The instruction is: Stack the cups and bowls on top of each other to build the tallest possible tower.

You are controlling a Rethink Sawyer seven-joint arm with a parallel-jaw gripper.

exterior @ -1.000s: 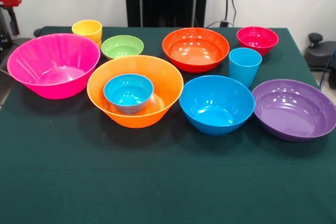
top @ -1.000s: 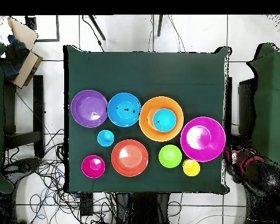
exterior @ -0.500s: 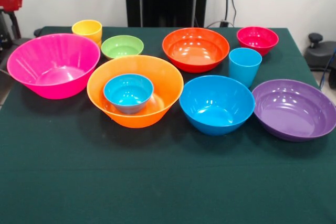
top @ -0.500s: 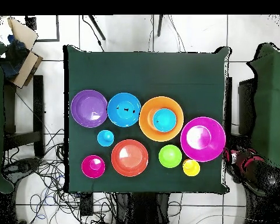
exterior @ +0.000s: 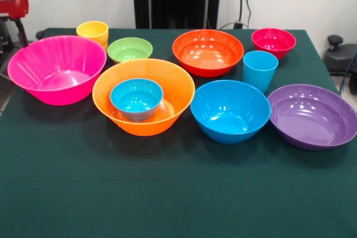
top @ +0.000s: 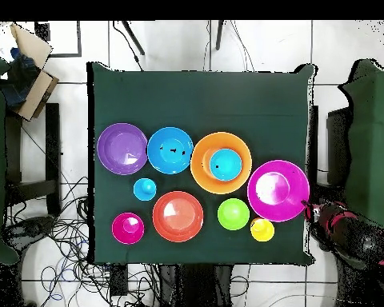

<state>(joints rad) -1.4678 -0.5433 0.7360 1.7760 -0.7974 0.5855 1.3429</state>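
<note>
The tower is a large orange bowl [exterior: 167,77] [top: 202,174] with a small teal bowl [exterior: 136,97] [top: 226,163] nested inside. Loose around it stand the pink bowl [exterior: 56,68] [top: 278,190], green bowl [exterior: 129,49], red-orange bowl [exterior: 207,52], magenta bowl [exterior: 273,41], blue bowl [exterior: 230,110] and purple bowl [exterior: 311,115]. The yellow cup [exterior: 92,30] [top: 262,229] and the light blue cup [exterior: 259,69] [top: 145,189] stand upright. My gripper [top: 318,216] hangs off the table's edge beside the pink bowl, holding nothing that I can see; its state does not show.
The red and black arm [exterior: 12,4] [top: 351,238] stands off the table next to the pink bowl. The green table cloth [exterior: 167,193] stretches wide in front of the bowls. Cables and a cardboard box [top: 27,68] lie on the floor around.
The arm has crept a little closer to the table's edge near the pink bowl. No bowl or cup has moved.
</note>
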